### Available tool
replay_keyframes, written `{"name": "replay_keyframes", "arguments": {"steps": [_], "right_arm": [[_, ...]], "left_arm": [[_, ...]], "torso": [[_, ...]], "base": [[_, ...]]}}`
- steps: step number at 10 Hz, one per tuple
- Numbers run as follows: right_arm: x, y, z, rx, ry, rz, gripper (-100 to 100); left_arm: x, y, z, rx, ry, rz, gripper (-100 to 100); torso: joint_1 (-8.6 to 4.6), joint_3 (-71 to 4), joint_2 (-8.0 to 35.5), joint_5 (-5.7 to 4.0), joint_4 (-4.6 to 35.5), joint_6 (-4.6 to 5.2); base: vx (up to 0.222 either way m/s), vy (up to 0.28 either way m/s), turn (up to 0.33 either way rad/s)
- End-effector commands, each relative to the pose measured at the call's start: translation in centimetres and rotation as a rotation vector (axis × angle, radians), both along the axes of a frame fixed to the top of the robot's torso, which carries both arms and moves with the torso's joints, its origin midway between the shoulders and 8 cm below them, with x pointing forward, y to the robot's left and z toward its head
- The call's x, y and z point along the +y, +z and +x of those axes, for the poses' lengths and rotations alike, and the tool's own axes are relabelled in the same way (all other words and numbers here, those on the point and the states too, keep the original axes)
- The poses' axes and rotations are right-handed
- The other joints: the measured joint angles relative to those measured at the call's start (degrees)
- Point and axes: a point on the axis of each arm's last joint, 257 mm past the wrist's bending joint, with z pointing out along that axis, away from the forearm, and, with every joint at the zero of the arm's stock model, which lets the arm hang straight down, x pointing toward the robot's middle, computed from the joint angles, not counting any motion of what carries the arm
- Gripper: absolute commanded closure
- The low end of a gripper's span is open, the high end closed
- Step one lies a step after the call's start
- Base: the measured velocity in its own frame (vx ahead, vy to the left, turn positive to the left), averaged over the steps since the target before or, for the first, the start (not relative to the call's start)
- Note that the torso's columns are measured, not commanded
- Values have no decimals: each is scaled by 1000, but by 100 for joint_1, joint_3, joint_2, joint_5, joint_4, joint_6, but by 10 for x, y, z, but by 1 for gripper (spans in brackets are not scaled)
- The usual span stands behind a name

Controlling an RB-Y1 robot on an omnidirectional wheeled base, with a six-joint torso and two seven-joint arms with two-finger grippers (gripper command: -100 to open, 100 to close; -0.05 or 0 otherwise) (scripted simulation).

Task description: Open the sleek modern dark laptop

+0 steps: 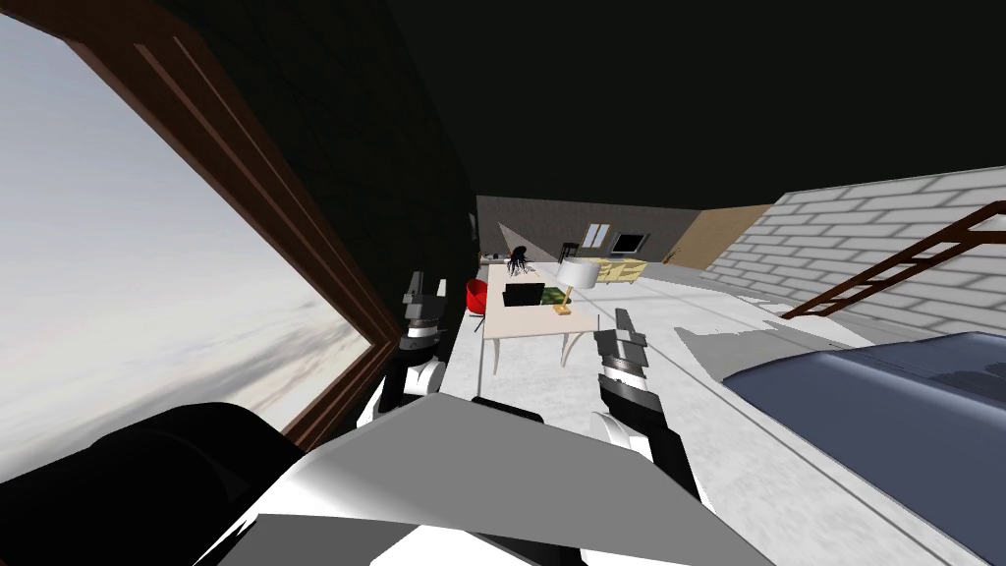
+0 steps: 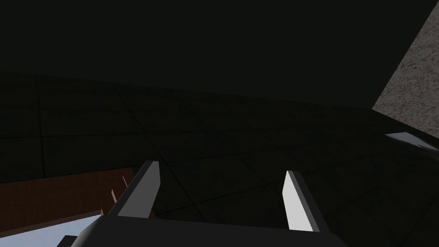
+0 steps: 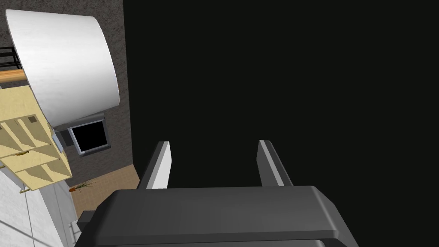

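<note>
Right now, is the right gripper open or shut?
Open. In the right wrist view the right gripper has its two fingers standing well apart, with nothing held between them.

Both arms reach forward, side by side; left end effector (image 2: 221, 195) and right end effector (image 3: 213, 165) both spread wide, empty.
</note>
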Motion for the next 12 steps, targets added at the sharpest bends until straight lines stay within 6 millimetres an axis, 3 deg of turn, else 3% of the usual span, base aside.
{"name": "replay_keyframes", "arguments": {"steps": [1, 3, 4, 6, 12], "right_arm": [[0, 0, 0, 0, 0, 0, 0], [0, 0, 0, 0, 0, 0, 0], [2, -2, 4, 4, 27, -1, -100], [3, -7, 12, 9, 75, 20, -100], [-6, -20, 51, 14, 226, 217, -100]], "left_arm": [[0, 0, 0, 0, 0, 0, 0], [0, 0, 0, 0, 0, 0, 0], [0, 0, 0, 0, 0, 0, 0], [0, 0, 0, 1, 0, 0, 0], [0, 0, 0, 1, 0, 0, 0]], "torso": [[0, -845, 424, 0, 423, 0], [0, -2537, 1270, 0, 1269, 0], [0, -3383, 1693, 0, 1692, 0], [-6, -3894, 1931, -2, 1934, 0], [6, -3917, 1967, 2, 1961, 2]], "base": [[0, 0, 0], [0, 0, 0], [19, -7, 23], [36, -24, 41], [67, -51, 56]]}}
